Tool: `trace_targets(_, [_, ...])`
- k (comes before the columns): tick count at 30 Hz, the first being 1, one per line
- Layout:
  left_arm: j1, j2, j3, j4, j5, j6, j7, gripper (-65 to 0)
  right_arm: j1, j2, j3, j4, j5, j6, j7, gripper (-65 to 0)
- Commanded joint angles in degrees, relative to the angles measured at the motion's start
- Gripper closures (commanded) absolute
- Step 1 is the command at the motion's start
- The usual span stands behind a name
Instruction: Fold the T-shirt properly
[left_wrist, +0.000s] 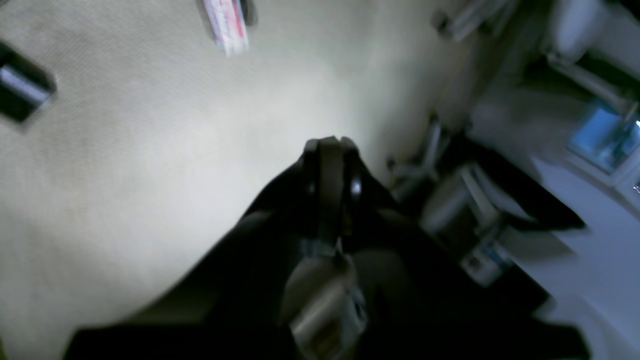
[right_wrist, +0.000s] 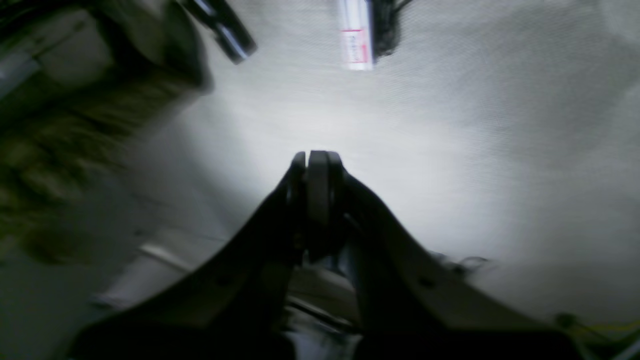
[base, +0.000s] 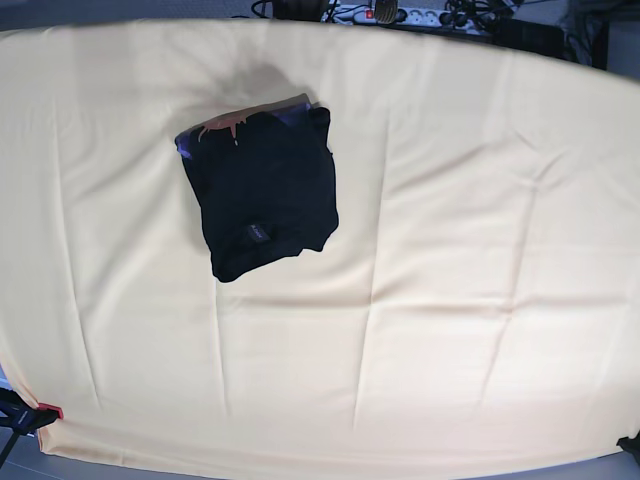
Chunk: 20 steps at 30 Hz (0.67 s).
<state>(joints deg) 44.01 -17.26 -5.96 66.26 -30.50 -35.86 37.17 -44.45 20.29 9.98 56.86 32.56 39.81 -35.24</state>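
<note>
We note the desk (base: 480, 300) under a pale yellow cloth (base: 450, 200) with shallow creases. On it the T-shirt (base: 262, 195) lies folded into a compact black rectangle, a purple-orange print strip along its far edge and a small label on top. Only the tips of both arms appear in the lower corners of the base view, so the T-shirt sits well apart from both. The left end effector (left_wrist: 331, 145) and right end effector (right_wrist: 317, 157) have jaws pressed together, holding nothing, out at the cloth's near corners.

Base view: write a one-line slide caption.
Black T-shirt, folded into a compact rectangle, lies on the pale yellow cloth; only the arms' tips in view.
</note>
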Motion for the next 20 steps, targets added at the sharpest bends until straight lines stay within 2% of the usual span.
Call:
trace_targets(1, [-1.05, 0.50, -0.04, -2.51, 3.04, -0.13, -3.87, 0.0, 0.70, 0.79, -0.92, -1.33, -2.84, 0.19, 4.09, 0.0])
trace_targets(2, [-3.17, 1.27, -0.04, -5.81, 7.67, -0.11, -9.07, 0.0, 1.99, 0.63, -2.34, -3.17, -6.67, 0.19, 8.50, 0.0])
trace_targets(3, [-5.35, 2.01, -0.04, -9.05, 11.96, -0.11, -14.12, 0.0, 3.30, 0.48, -3.82, -4.87, -10.19, -2.08, 12.85, 0.0])
trace_targets(6, [-11.85, 3.61, -0.04, -18.36, 21.18, 1.40, -26.08, 0.0, 6.93, -0.04, -8.35, -9.57, -18.23, -13.81, 21.57, 0.0])
trace_targets(8, [-15.87, 4.74, -0.04, -23.58, 24.83, 5.66, -30.16, 0.0, 9.35, -0.81, -10.69, -12.11, -20.00, -21.05, 23.61, 0.0])
trace_targets(10, [-18.64, 6.05, -0.04, -27.26, 25.86, 10.34, -31.69, 0.0, 11.67, -1.79, -12.26, -13.86, -19.98, -24.52, 23.74, 0.0])
trace_targets(13, [-19.61, 8.94, -0.04, -29.14, 26.01, 16.57, -33.14, 0.0, 14.34, -3.54, -13.60, -15.13, -19.98, -25.35, 23.71, 0.0])
trace_targets(15, [-19.19, 10.78, 0.26, -29.16, 25.97, 19.19, -34.53, 0.0, 15.54, -4.81, -13.84, -15.21, -19.98, -25.27, 23.71, 0.0])
trace_targets(20, [-18.95, 12.50, 4.85, -29.16, 23.54, 21.55, -36.13, 0.0, 16.85, -7.93, -13.86, -15.26, -20.00, -25.55, 23.74, 0.0])
